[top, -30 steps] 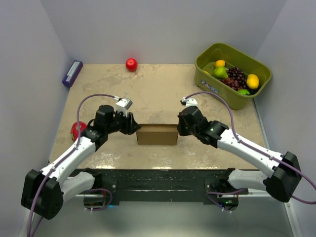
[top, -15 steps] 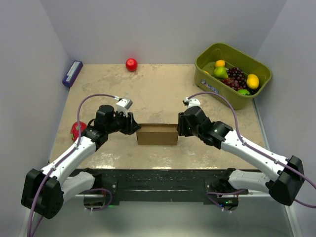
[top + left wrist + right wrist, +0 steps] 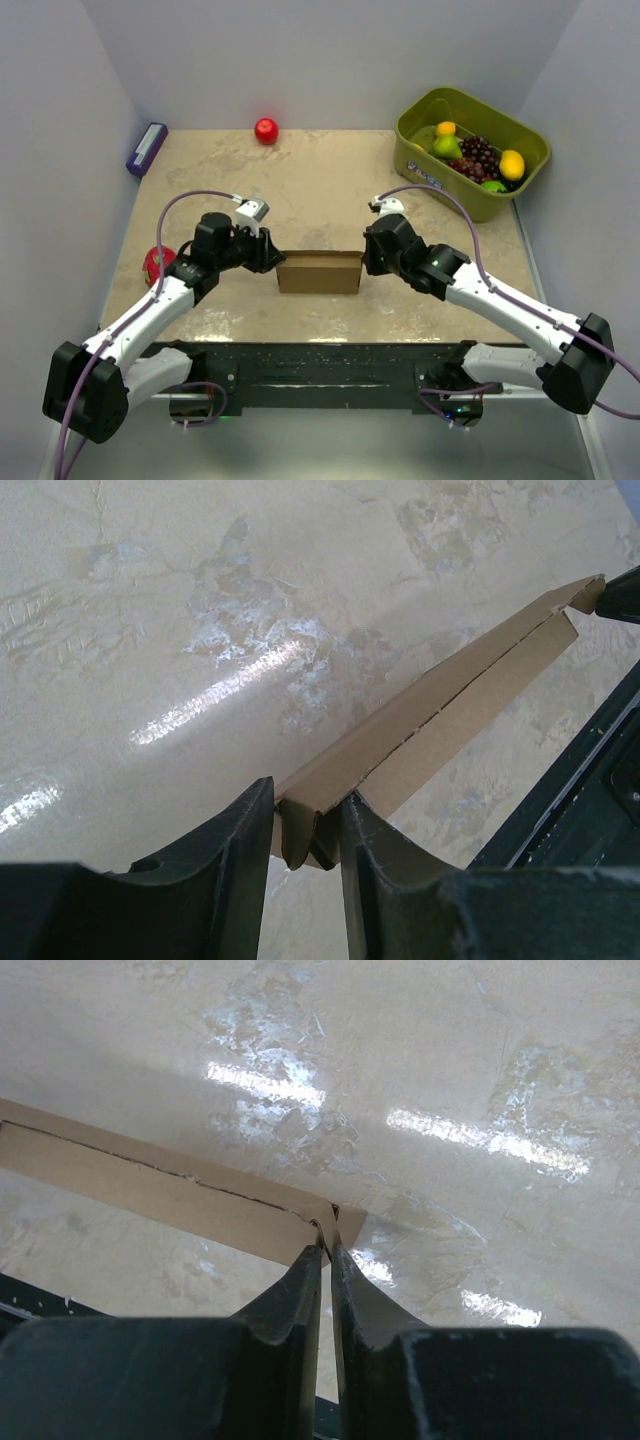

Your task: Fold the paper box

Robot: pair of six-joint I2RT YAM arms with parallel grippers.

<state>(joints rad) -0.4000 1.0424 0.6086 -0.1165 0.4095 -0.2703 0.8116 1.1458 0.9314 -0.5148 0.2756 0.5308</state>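
The brown paper box point(image 3: 318, 272) stands partly folded on the table near the front, between my two grippers. My left gripper point(image 3: 272, 258) is at its left end. In the left wrist view that gripper point(image 3: 306, 825) is shut on the folded flaps at the end of the box point(image 3: 440, 705). My right gripper point(image 3: 366, 258) is at the right end. In the right wrist view its fingers point(image 3: 327, 1250) are pinched on a thin upright edge at the corner of the box point(image 3: 170, 1185).
An olive-green bin point(image 3: 420, 165) of fruit stands at the back right. A red apple point(image 3: 266, 131) lies at the back, and a purple box point(image 3: 146, 148) at the back left. A red object point(image 3: 156, 264) sits beside my left arm. The black base rail point(image 3: 320, 375) runs along the near edge.
My right arm has shifted slightly at the box's right end. The box and my left arm have stayed where they were.
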